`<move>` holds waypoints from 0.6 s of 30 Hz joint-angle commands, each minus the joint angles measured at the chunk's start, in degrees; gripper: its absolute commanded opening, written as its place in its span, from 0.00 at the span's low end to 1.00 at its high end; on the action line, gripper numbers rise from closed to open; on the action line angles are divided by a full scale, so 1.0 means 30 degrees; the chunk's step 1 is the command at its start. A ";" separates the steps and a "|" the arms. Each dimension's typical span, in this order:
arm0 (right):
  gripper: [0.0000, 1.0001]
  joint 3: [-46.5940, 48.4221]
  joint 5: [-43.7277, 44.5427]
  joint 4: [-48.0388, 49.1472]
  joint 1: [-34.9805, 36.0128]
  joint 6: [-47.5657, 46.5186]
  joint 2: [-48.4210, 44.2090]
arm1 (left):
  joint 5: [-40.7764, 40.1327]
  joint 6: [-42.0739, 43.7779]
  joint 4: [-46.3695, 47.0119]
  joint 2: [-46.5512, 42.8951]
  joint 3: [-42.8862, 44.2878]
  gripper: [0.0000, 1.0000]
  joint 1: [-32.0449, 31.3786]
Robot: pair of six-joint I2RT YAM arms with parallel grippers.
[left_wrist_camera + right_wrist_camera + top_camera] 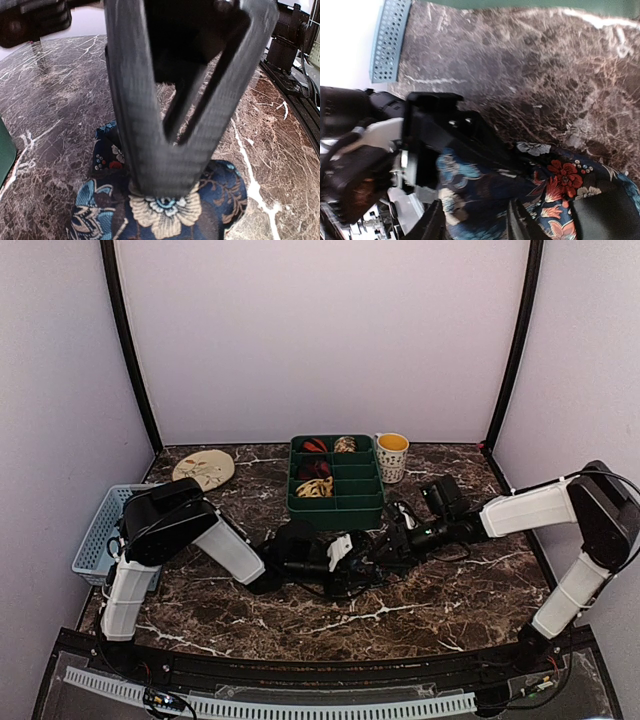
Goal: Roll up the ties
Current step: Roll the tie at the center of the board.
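Dark blue floral tie (165,220) bunched on the marble worktop (50,125), centre front, between the two arms. Left jaws are pinched narrowly on a fold. Right jaws stand part-open astride the cloth, apparently not gripping. The fabric looks light, limp and slippery, so it is best pinched across its width at the fold.

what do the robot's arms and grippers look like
The left arm and right arm share one build: smooth white shells on the long links, bulky black housings at the joints. A thin black cable arcs by the right elbow. The left arm's fingers are long, flat, dark grey bars with a fine ribbed texture; the right arm's fingers look black.
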 commanded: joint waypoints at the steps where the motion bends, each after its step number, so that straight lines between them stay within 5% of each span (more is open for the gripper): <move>1: 0.36 0.0501 0.0232 0.0078 0.0292 -0.0179 0.1012 | 0.0049 0.0022 -0.2857 -0.0068 -0.0287 0.35 0.0090; 10: 0.01 -0.0203 0.1170 0.0838 0.0078 0.0598 0.1860 | 0.0386 0.0429 -0.3231 -0.0139 0.0165 0.35 0.0090; 12: 0.00 -0.0325 0.1184 0.0803 -0.0019 0.0574 0.2011 | 0.0591 0.0438 -0.3347 -0.0136 0.0414 0.37 0.0090; 18: 0.00 -0.0981 0.1297 0.0823 -0.0516 0.0457 0.2327 | 0.0500 0.0140 -0.2868 -0.0757 0.0544 0.63 0.0141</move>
